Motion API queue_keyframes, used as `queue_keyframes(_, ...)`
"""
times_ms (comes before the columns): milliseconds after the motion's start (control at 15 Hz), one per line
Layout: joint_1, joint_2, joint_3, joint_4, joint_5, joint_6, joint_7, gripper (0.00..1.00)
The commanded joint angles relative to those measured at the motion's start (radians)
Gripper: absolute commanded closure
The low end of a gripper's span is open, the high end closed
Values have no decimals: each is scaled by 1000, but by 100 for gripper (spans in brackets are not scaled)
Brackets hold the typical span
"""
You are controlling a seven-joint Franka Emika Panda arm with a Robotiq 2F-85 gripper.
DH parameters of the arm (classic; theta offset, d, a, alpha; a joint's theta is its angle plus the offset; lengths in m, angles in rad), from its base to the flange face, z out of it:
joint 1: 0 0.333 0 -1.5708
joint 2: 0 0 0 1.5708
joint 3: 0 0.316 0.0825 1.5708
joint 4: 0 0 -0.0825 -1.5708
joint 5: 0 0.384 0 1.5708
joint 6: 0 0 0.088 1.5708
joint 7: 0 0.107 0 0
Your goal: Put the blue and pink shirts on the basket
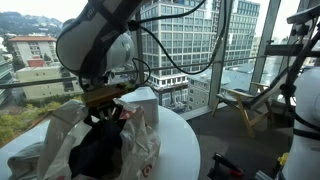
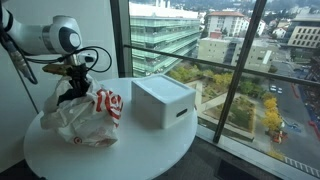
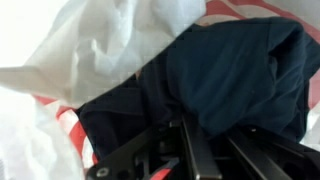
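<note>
While no garment lies on the white, rectangular, box-like basket [image 1: 140, 106], which stands behind the arm at mid-frame in an exterior view, the task looks barely begun. The black Robotiq gripper [image 1: 102, 112] reaches down into the crumpled white plastic bag with red print [image 1: 50, 140] at lower left, and a dark blue shirt [image 1: 95, 150] bulges from the bag's mouth. In an exterior view across the round white table [image 2: 120, 160], the basket [image 2: 163, 102] sits at centre, just beside the bag [image 2: 95, 120]. Its top is bare, and the gripper [image 2: 75, 88] at left dips into the bag's opening. The wrist view is filled by the dark blue shirt [image 3: 225, 80], a soft, creased navy cloth folded over itself, with white plastic at upper left and red print at the edges. The black fingers [image 3: 190, 150] at bottom centre are clenched together and seem to pinch a fold of the cloth, though the contact itself is too dark to be sure. No pink shirt shows in any view; it may lie hidden deeper in the bag. By this judgement, both shirts have yet to be lifted out and set on the basket.
</note>
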State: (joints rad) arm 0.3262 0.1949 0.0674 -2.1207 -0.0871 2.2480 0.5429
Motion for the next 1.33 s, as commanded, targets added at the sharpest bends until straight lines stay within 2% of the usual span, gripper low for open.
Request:
queue_keyframes(0, -70, -59, 34, 45, 123, -154, -77, 90)
queue_keyframes(200, -97, -78, 30, 101, 124, -311, -58, 89)
queue_keyframes(400, -140, -98, 36, 159, 279, -429, -192, 89)
queue_keyframes(600, -164, -88, 32, 215, 380, -604, -286, 90)
queue_keyframes(667, -168, -100, 33, 212, 405, -622, -309, 89)
queue_keyframes(933, -166, -192, 30, 173, 384, -451, -277, 88)
queue_keyframes(1267, -181, -307, 28, 187, 300, -341, -189, 88)
